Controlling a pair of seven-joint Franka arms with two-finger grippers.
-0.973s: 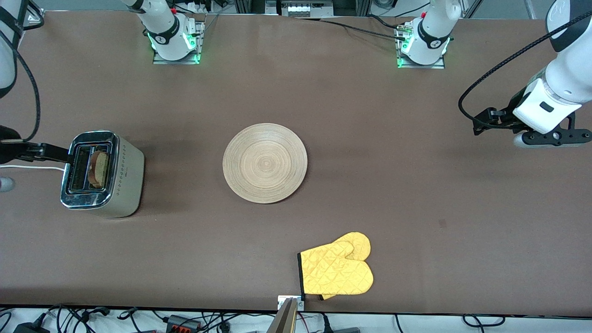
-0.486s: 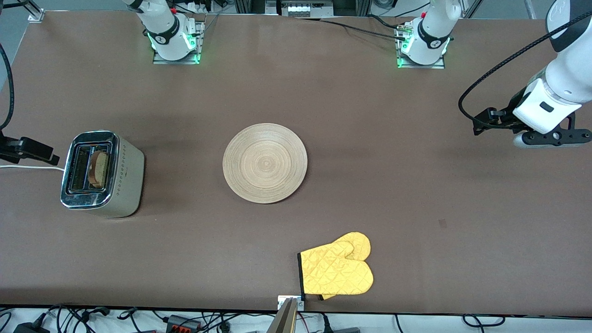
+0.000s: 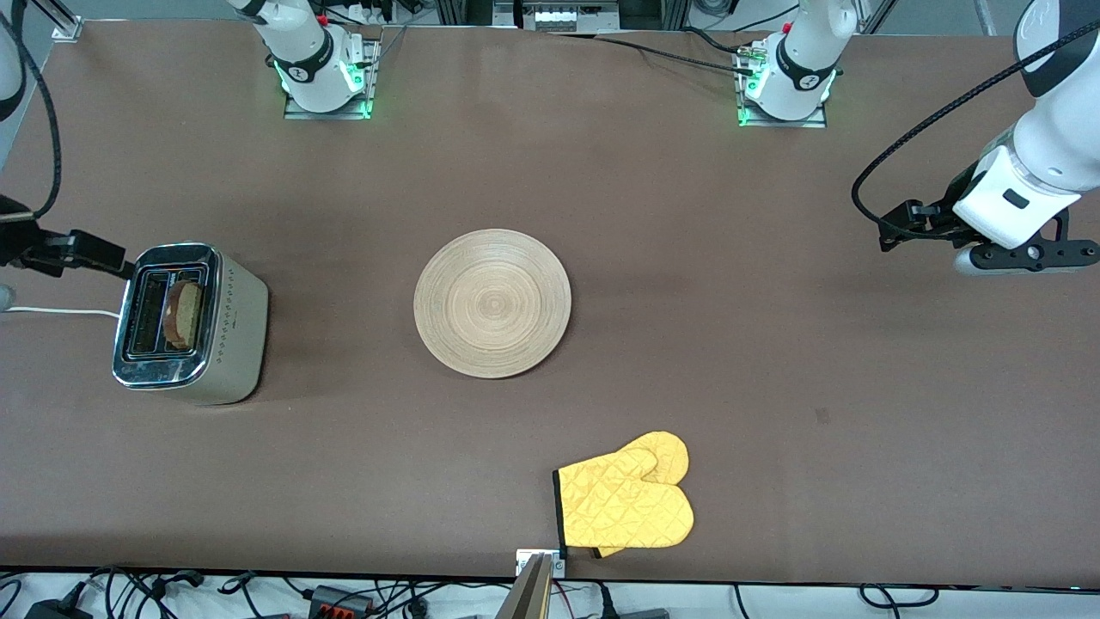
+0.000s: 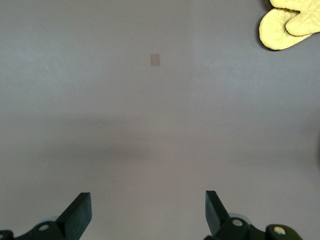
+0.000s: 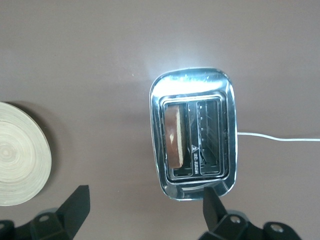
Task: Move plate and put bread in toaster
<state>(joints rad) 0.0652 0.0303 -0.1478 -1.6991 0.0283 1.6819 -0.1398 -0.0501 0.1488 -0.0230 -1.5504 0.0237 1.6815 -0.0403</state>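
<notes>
The toaster (image 3: 191, 322) stands at the right arm's end of the table, with a white cord (image 3: 60, 311). The bread (image 3: 183, 314) stands in one of its slots, and it also shows in the right wrist view (image 5: 174, 136) inside the toaster (image 5: 200, 90). The wooden plate (image 3: 491, 303) lies bare in the middle of the table. My right gripper (image 5: 145, 205) is open and empty, high up by the toaster's end; the front view shows only part of its hand (image 3: 77, 249). My left gripper (image 4: 147, 207) is open and empty, held over bare table at the left arm's end (image 3: 1023, 256).
A yellow quilted oven mitt (image 3: 627, 503) lies near the table edge closest to the front camera; it also shows in the left wrist view (image 4: 290, 22). A small pale mark (image 4: 155, 59) is on the table surface. The plate's edge shows in the right wrist view (image 5: 20, 155).
The right arm's hand has drawn back from the toaster and shifted a little farther from the front camera. The left arm, plate, bread and toaster have not moved.
</notes>
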